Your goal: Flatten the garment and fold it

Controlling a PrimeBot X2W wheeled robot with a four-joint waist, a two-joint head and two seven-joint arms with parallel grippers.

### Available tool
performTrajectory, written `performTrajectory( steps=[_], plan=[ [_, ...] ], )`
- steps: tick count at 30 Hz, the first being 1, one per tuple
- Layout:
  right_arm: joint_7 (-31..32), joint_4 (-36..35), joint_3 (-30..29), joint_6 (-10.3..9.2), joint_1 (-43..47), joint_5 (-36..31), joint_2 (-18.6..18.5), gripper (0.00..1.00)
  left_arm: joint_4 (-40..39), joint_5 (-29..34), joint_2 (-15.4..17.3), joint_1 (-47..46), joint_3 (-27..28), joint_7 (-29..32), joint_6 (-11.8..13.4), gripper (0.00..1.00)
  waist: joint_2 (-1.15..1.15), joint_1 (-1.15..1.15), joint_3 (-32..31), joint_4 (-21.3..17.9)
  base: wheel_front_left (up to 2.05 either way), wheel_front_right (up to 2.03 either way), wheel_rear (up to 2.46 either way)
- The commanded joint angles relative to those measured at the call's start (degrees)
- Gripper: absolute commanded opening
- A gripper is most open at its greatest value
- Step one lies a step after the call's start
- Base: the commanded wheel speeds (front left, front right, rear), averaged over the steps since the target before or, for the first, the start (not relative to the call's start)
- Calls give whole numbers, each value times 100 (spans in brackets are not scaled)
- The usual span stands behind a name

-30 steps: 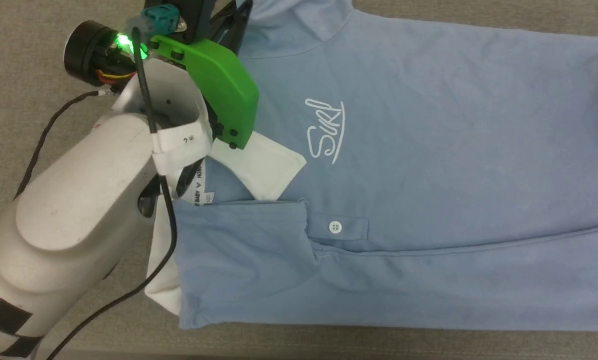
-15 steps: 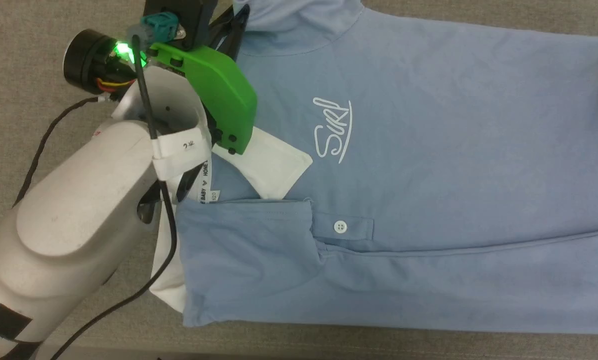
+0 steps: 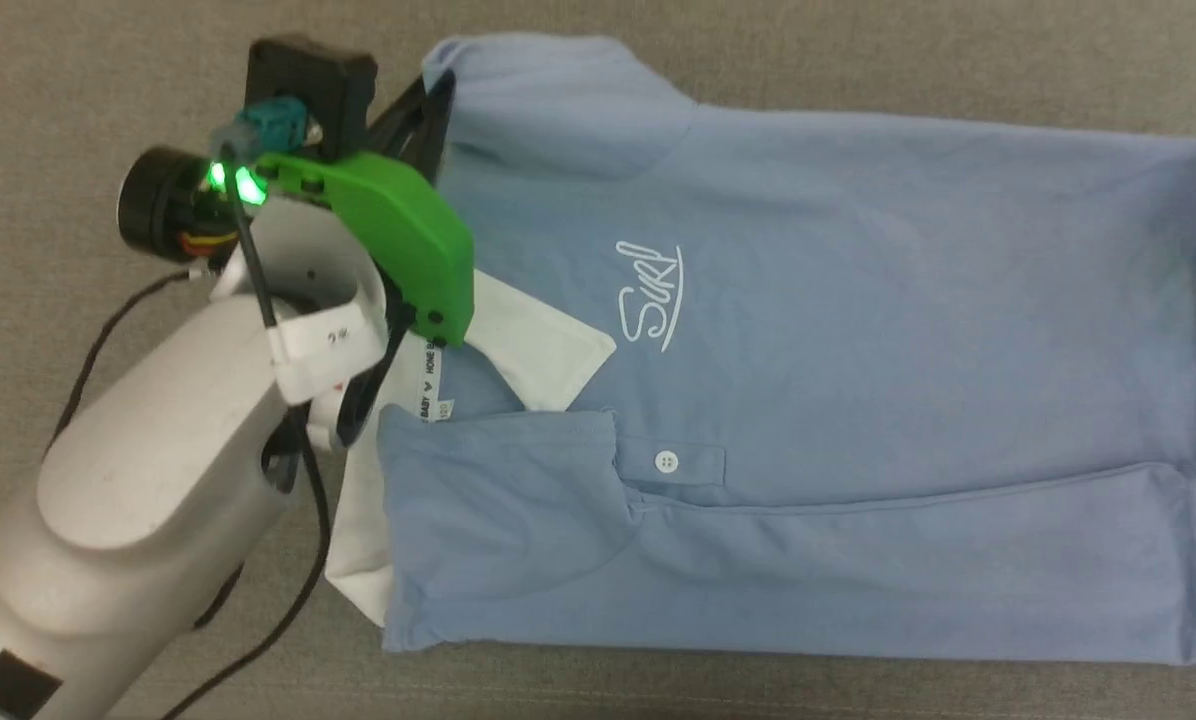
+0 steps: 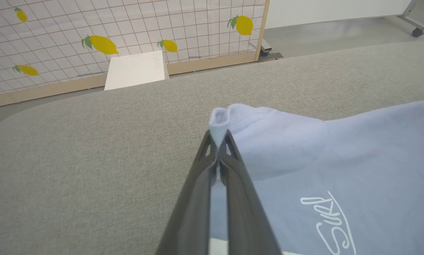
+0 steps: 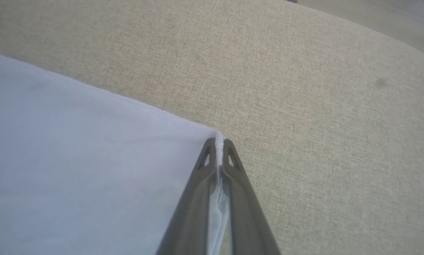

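The garment [image 3: 858,350], a light blue polo shirt with a white collar [image 3: 538,345] and a white "Surf" logo [image 3: 648,295], lies sideways, collar to the left, its far side lifted off the table by both grippers. Its lower part is folded up along a lengthwise crease. My left gripper [image 3: 443,88] is shut on the far sleeve's edge; in the left wrist view the left gripper [image 4: 218,136] pinches a small roll of blue cloth [image 4: 339,159]. In the right wrist view the right gripper [image 5: 219,143] is shut on a corner of the garment [image 5: 73,159] at its hem.
The shirt rests partly on a grey fabric-covered table [image 3: 108,80]. My pale left forearm [image 3: 148,480] and its black cable [image 3: 298,560] lie over the table's left side. Beyond the table stand a lemon-patterned panel [image 4: 127,28] and a white box [image 4: 135,69].
The whole head picture has shifted, so the camera moved: the sleeve's top and the hem edge at the right have come into view. The left gripper's hold on the sleeve looks unchanged.
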Motion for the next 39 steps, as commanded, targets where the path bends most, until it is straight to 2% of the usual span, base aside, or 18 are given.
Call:
performTrajectory(
  steps=[1,11,18,24,27,37,38,39],
  plan=[
    [-49,-62,-20,-10,185,65,-34,0,-55,-91,78,183,33,-48,58,0,0,0,-359,-13,0,0,0],
    [-39,-418,-242,-10,1532,390,-193,0,-767,-390,667,1299,-60,36,258,0,0,0,-985,100,0,0,0],
    [113,-689,-220,-10,2354,362,-335,0,-1266,-730,1119,2199,-217,275,448,0,0,0,-1238,184,0,0,0],
    [194,-775,-181,-10,2796,281,-391,0,-1376,-864,1465,2688,-481,517,389,0,0,0,-1273,232,0,0,0],
    [242,-798,-137,-10,2937,202,-375,0,-1284,-899,1508,2808,-578,550,312,0,0,0,-1270,236,0,0,0],
    [318,-786,122,-10,3078,-48,-240,0,-713,-859,1287,2914,-799,395,60,0,0,0,-1217,164,0,0,0],
    [326,-774,132,-10,3065,-62,-217,37,-663,-858,1257,2912,-812,375,31,0,0,0,-1212,156,0,0,0],
    [328,-755,125,-10,3055,-61,-195,100,-625,-861,1232,2908,-816,356,13,0,0,0,-1213,152,0,0,0]
  ],
)
